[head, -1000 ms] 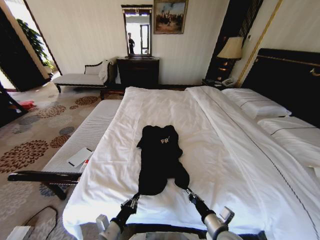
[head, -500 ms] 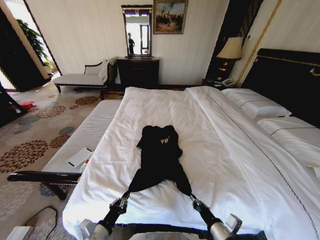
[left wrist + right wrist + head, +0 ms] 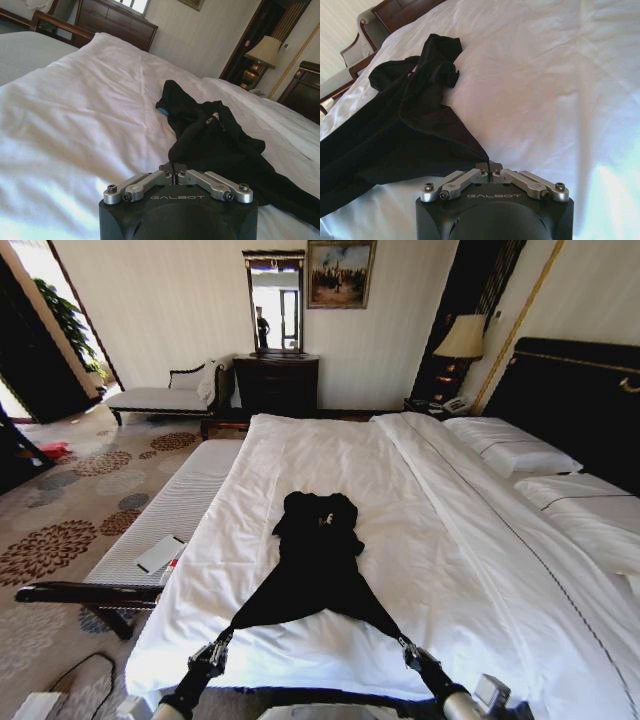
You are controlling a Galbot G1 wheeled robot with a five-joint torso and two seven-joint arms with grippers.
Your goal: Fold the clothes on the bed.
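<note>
Head view: black T-shirt (image 3: 318, 565) lies mid-bed (image 3: 420, 490); left gripper (image 3: 212, 654) and right gripper (image 3: 412, 650) wide apart, tensioning hem flat for folding.

Left wrist view: left gripper (image 3: 173, 169) clamped tight on hem corner.

Right wrist view: right gripper (image 3: 488, 166) pinching opposite corner, cloth taut.

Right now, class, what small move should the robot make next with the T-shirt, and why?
Probably keep drawing the hem apart and toward the bed's near edge: left gripper and right gripper each pinch a corner, yet the T-shirt's upper half lies bunched.
</note>
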